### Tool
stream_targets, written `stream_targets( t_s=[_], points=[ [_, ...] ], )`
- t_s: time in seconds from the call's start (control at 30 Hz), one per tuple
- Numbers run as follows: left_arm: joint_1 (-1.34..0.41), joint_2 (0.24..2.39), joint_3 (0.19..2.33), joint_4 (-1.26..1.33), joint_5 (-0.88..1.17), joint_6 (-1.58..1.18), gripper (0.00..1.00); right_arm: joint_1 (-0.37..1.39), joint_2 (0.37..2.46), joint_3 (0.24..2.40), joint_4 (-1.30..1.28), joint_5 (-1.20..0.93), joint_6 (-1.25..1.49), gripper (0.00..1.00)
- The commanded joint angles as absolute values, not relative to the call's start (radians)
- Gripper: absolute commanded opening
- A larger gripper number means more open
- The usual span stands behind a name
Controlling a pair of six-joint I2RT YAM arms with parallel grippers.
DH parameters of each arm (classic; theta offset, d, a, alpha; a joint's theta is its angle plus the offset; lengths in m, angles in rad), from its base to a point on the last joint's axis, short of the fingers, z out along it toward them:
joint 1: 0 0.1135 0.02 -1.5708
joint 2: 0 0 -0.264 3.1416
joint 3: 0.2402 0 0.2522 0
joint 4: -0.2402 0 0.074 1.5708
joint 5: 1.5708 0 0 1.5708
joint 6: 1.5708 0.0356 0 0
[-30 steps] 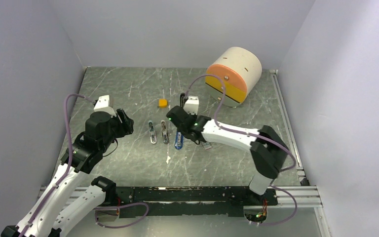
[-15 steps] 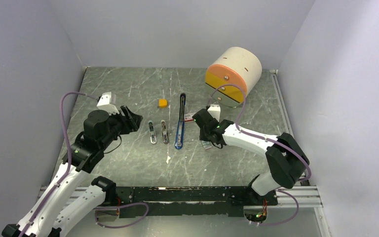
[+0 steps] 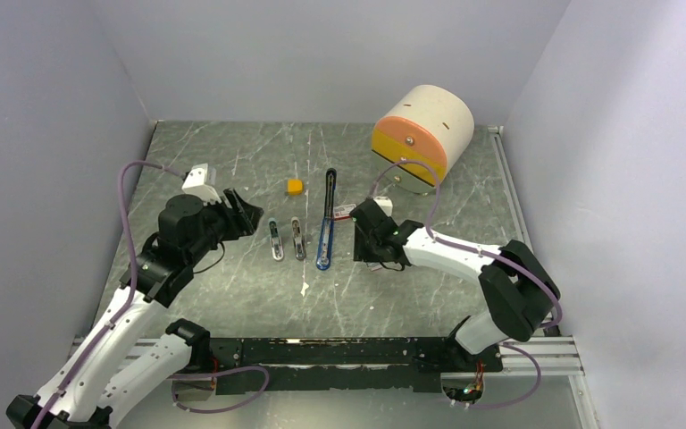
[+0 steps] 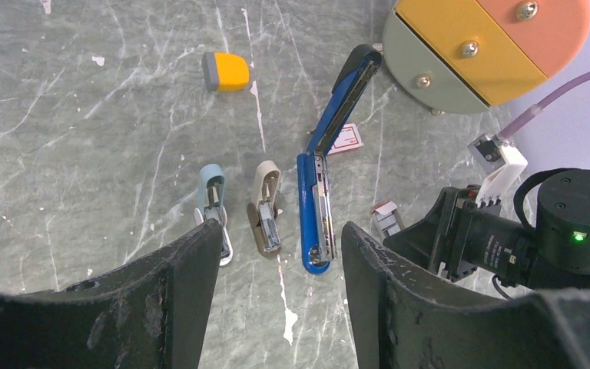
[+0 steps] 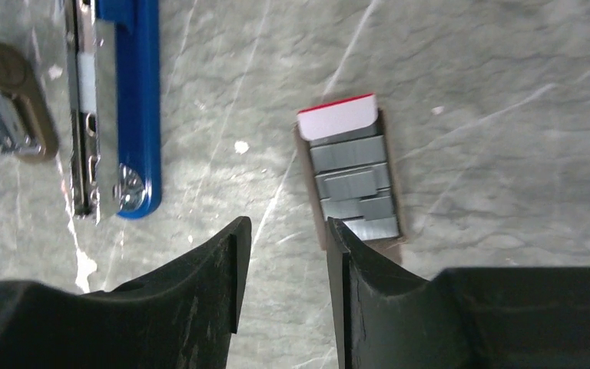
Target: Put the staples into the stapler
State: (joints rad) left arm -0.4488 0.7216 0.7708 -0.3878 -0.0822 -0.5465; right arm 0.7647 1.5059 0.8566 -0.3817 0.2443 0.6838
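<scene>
Several ribbed grey staples (image 5: 351,184); long glossy blue stapler (image 5: 138,100).

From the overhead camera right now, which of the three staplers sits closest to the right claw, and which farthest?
1. The blue stapler, lying open just left of the right claw.
2. The tan stapler, further left.
3. The pale-blue stapler, leftmost of the three.

This is a robot lab test cell. Plain pale-lilac panel walls (image 3: 54,134) box in a grey marbled tabletop (image 3: 232,161). 2 white-and-black robot arms (image 3: 438,250) are bolted to a black base rail (image 3: 348,350).
</scene>
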Motion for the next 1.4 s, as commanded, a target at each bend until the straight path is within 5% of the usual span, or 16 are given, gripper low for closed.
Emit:
stream_targets(
  t_s=[0.0, 0.77, 1.07, 1.37],
  points=[
    [-0.453, 0.728, 0.763, -0.359, -0.089, -0.530, 0.63, 0.759, 1.499, 0.835, -0.334, 0.070, 0.645, 0.45],
    [-0.453, 0.742, 0.755, -0.357, -0.104, -0.526, 0.63, 0.760, 1.525, 0.855, -0.428, 0.108, 0.617, 0.45],
    [-0.452, 0.741, 0.752, -0.354, -0.110, -0.528, 0.63, 0.733, 1.443, 0.876, -0.473, 0.242, 0.513, 0.28],
    [-0.453, 0.743, 0.752, -0.357, -0.115, -0.528, 0.63, 0.719, 1.536, 0.913, -0.505, 0.280, 0.371, 0.31]
  ],
)
